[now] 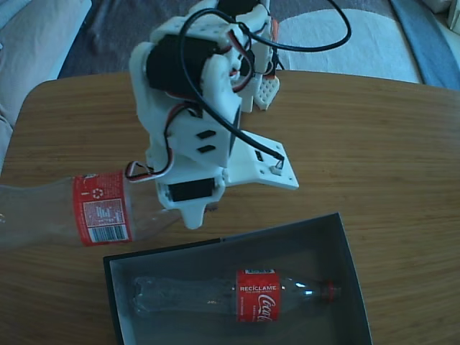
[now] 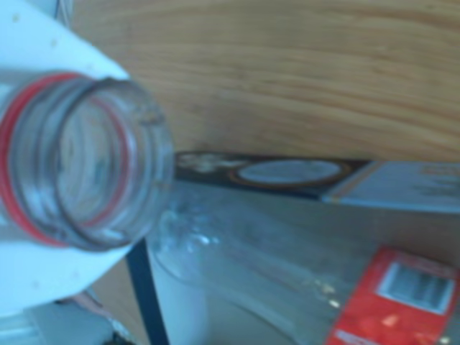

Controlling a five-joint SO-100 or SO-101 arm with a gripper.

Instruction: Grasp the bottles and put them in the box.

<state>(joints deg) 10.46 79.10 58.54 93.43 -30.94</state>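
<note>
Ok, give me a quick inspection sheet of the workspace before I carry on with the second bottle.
Surface: wooden table, bare around the work area.
Job's things: one bottle lies inside the box; the second bottle is outside it at the left of the fixed view, its open neck at the gripper.
Clutter: a small white perforated block behind the arm.
Grippers: gripper shut on the second bottle's neck.
Cables: black cable loops over the arm, clear of the bottles.
Surroundings: pale rug beyond the table.
</note>
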